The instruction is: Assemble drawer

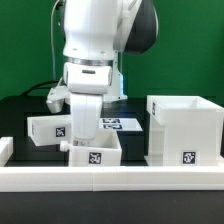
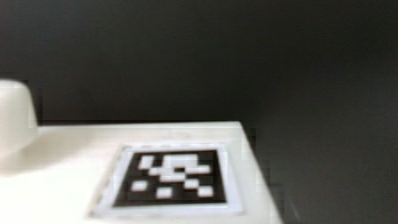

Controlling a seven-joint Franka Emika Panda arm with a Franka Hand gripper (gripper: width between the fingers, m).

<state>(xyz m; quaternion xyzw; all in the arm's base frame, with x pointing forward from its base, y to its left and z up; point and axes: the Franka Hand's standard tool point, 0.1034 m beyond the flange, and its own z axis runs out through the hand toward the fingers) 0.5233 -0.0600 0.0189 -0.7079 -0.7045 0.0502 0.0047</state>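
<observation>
As the arm (image 1: 95,45) looms mid-table, the open cabinet (image 1: 183,128) stands by the near edge at the exterior view's right, a side drawer (image 1: 50,128) sits toward the opposite edge, and the gripper (image 1: 87,140) hangs at a front drawer (image 1: 97,157); whether its jaws grip cannot be told.

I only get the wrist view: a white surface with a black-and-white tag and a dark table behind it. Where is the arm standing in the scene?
Observer: The arm reaches down over a small white box near the front of the table.
Operator: What's beside that box?
Observer: A large open box stands on the exterior view's right, taller than the small one.
Operator: And the other side?
Observer: A low box with a tag on its face sits on the exterior view's left, a little farther back.
</observation>
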